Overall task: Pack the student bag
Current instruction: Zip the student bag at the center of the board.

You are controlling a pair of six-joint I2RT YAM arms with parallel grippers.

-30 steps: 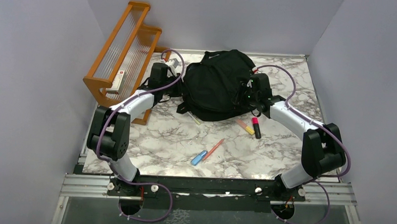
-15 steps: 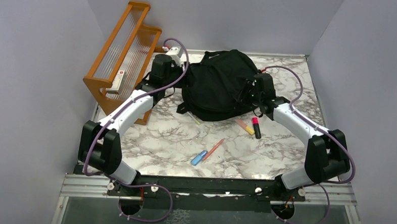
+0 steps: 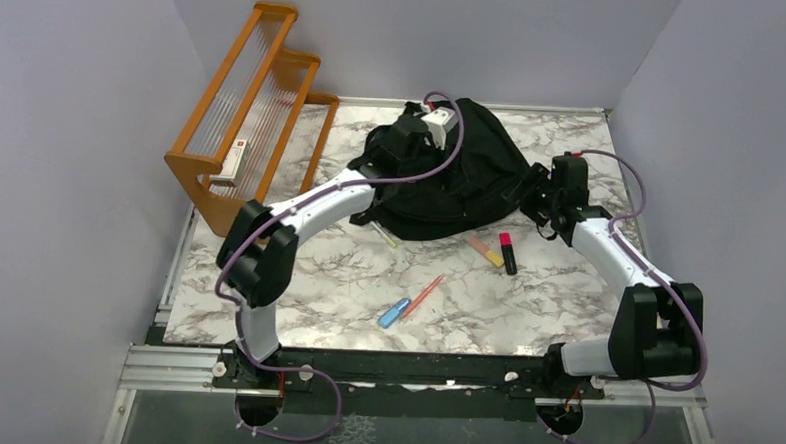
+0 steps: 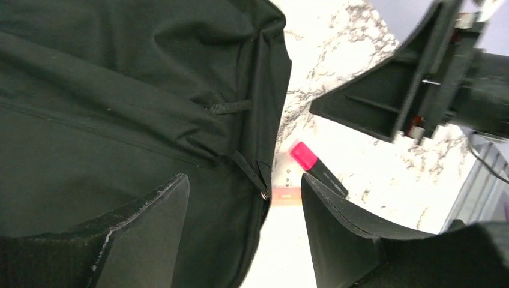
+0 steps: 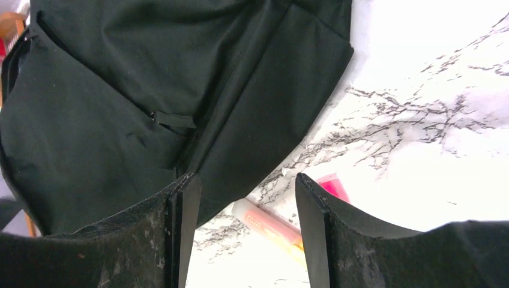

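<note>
Swung across, the left end effector (image 4: 243, 180) hovers over the student bag (image 3: 476, 186); the right end effector (image 5: 246, 177) has backed off.
Both stand spread, empty.

No legible text, white card (image 3: 234, 159) on the wooden rack (image 3: 214, 170) carries a red mark, too small to read

Large black fabric backpack (image 3: 461, 185) fills far centre of white marbled bench (image 3: 296, 278). Orange wooden rack with clear slats (image 3: 238, 125) blocks far left. Pink highlighter (image 3: 508, 253) and orange highlighter (image 3: 485, 250) lie just near of backpack. Blue marker (image 3: 394, 312) and orange pen (image 3: 424, 293) lie mid-bench. Bare marble near left and at far right corner.
</note>
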